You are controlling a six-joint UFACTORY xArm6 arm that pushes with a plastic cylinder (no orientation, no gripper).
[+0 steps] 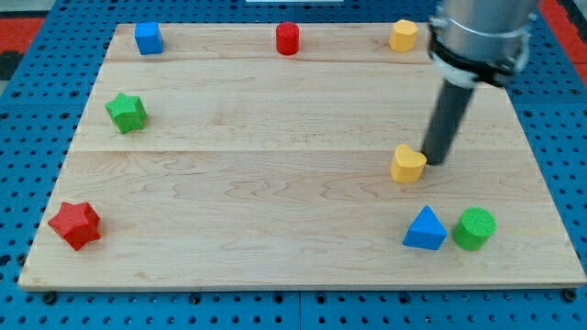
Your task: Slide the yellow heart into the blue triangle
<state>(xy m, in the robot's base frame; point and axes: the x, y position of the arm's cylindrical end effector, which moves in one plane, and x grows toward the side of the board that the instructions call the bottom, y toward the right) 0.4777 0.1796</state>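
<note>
My tip, a bare rod that grasps nothing, touches the yellow heart just at its right, with the blue triangle below it, beside the green cylinder.

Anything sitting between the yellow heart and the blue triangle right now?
No. In the camera view only bare board lies between the yellow heart and the blue triangle. My tip sits at the heart's right edge.
</note>
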